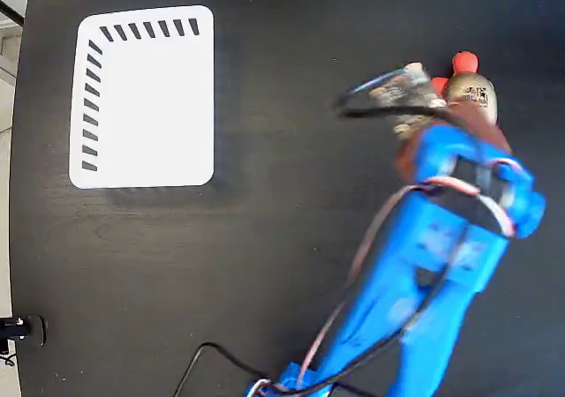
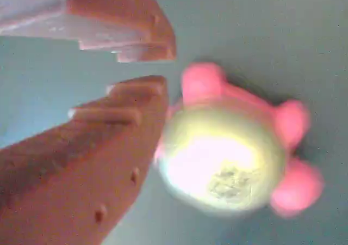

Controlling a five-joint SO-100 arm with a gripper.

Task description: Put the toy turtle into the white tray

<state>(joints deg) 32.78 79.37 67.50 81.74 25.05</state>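
Note:
The toy turtle (image 1: pixel 470 95) sits on the black table at the right, red head pointing up in the fixed view. In the wrist view the toy turtle (image 2: pixel 225 158) is a shiny pale dome with pink-red legs. It lies just right of the lower finger (image 2: pixel 109 163), outside the jaws. My gripper (image 2: pixel 166 68) has only a narrow gap at its tips, with nothing between them. From above, my gripper (image 1: pixel 422 119) hangs at the turtle's left side and partly covers it. The white tray (image 1: pixel 143 97) lies far off at the upper left.
The blue arm (image 1: pixel 441 265) runs from the bottom edge up to the turtle. Cables (image 1: pixel 212 362) trail along the bottom. A small dark clamp (image 1: pixel 22 329) sits at the table's left edge (image 1: pixel 19 238).

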